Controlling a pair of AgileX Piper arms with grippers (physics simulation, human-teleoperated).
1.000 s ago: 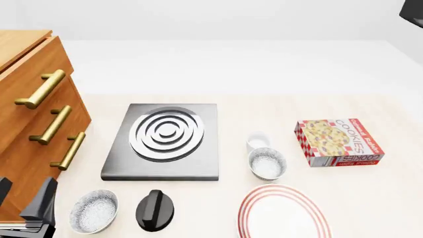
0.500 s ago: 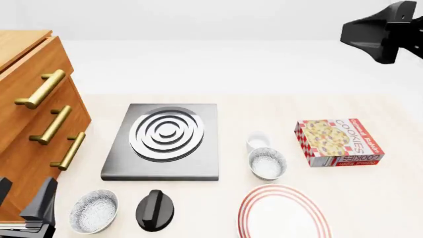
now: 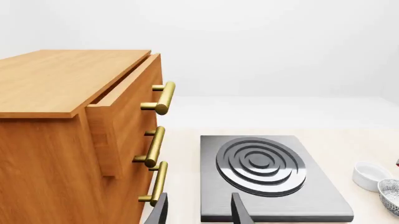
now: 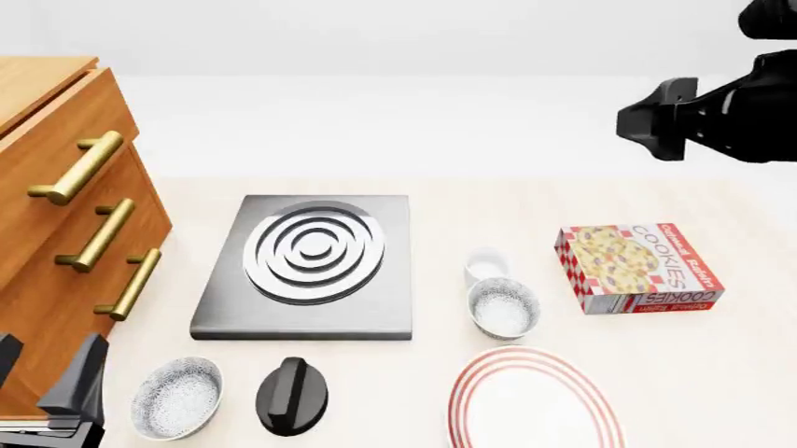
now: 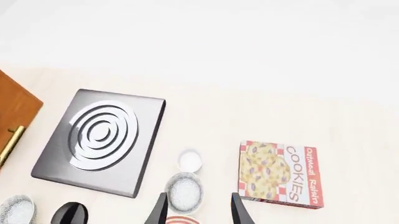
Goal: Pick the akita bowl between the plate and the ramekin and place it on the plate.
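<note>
The akita bowl (image 4: 503,308), speckled with a dark rim, sits between the small white ramekin (image 4: 486,266) and the red-ringed plate (image 4: 536,399) at the table's front edge. My right arm (image 4: 710,117) hangs high at the back right, far above them. In the right wrist view the open right gripper (image 5: 198,212) looks down on the bowl (image 5: 184,192), the ramekin (image 5: 189,160) and a sliver of the plate (image 5: 181,220). My left gripper (image 4: 44,378) is open and empty at the front left, beside the cabinet. Its wrist view shows the ramekin (image 3: 372,173) and the bowl's edge (image 3: 391,196).
A grey stove plate (image 4: 312,261) with rings lies left of the bowl. A cookie box (image 4: 637,268) lies to its right. A second speckled bowl (image 4: 177,397) and a black knob (image 4: 294,395) sit at the front left. A wooden drawer cabinet (image 4: 75,233) stands at the left.
The right arm has come into the front view from the upper right corner and moved down and leftward. The left gripper and all objects have stayed put.
</note>
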